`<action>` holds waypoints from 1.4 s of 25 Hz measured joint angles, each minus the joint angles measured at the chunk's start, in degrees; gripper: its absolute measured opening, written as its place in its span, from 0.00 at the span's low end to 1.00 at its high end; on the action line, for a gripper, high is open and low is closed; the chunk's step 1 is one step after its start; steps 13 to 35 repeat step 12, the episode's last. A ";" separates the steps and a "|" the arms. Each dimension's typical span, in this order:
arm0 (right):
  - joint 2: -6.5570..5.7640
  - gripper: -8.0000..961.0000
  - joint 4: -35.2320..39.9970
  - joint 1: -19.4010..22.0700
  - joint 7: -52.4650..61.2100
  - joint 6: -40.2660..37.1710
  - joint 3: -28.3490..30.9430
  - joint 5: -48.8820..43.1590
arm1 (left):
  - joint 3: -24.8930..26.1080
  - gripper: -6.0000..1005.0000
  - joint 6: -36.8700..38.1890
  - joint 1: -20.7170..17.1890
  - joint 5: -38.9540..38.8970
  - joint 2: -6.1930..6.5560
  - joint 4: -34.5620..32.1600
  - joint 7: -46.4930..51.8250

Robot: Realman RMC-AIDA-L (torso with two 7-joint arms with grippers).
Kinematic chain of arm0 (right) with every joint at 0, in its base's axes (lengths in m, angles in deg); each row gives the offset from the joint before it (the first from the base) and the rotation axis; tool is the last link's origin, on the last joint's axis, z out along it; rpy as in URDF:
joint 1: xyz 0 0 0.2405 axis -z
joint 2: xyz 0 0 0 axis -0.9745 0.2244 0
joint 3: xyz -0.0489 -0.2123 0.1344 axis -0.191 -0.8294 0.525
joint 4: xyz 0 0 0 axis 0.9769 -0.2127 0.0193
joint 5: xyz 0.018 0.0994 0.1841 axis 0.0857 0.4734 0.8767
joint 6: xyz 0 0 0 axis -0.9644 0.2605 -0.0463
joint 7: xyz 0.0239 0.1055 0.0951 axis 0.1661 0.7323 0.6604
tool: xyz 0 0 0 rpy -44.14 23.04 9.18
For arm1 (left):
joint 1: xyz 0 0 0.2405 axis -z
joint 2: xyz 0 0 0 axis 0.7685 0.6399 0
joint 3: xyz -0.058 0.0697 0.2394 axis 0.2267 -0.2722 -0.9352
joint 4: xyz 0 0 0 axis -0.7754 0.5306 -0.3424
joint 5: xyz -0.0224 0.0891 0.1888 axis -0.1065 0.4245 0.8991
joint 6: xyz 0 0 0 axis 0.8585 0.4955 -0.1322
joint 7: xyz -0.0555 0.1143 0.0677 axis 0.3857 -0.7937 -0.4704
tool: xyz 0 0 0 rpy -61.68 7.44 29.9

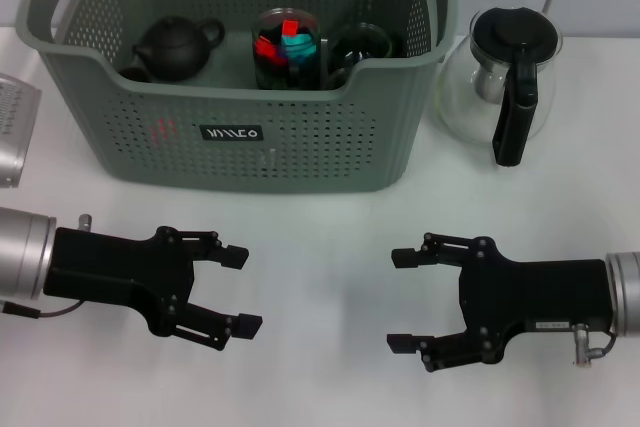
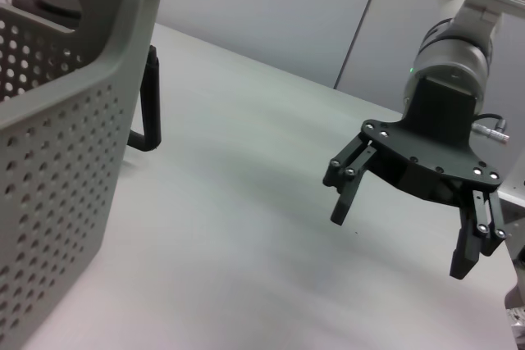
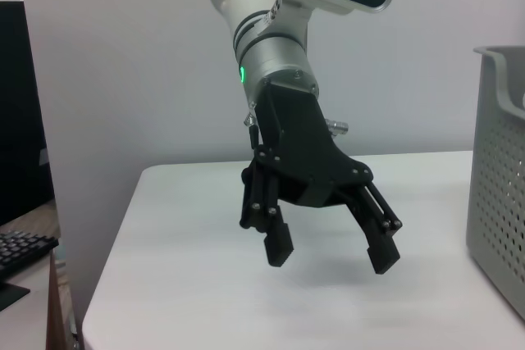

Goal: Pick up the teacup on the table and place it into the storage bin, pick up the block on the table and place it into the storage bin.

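Observation:
The grey storage bin (image 1: 300,152) stands at the back of the white table; its perforated wall also shows in the left wrist view (image 2: 49,186) and the right wrist view (image 3: 496,170). Inside it sit a dark teacup (image 1: 362,45), a clear jar of red and blue blocks (image 1: 287,47) and a dark clay teapot (image 1: 175,45). No teacup or block lies on the table itself. My left gripper (image 1: 243,291) is open and empty in front of the bin, low over the table. Facing it, my right gripper (image 1: 396,301) is open and empty too. Each wrist view shows the other arm's gripper: right (image 2: 399,242), left (image 3: 332,258).
A glass teapot with a black handle (image 1: 505,77) stands to the right of the bin, its handle (image 2: 149,100) showing past the bin's corner. The perforated metal object (image 1: 12,127) at the left edge of the head view is my left arm's wrist camera.

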 joint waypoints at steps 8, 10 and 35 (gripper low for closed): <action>-0.02 0.96 -0.08 -0.36 0.41 0.32 0.28 0.02 | 0.56 0.93 2.95 -0.22 -0.26 0.06 0.12 -1.12; -0.01 0.96 -0.08 -0.39 0.43 0.40 0.13 0.02 | 0.85 0.93 3.10 -0.34 -0.53 -0.14 0.20 -2.40; 0.00 0.96 -0.16 -0.42 0.54 0.45 -0.08 0.03 | 0.90 0.93 3.14 -0.41 -0.58 -0.36 0.07 -3.55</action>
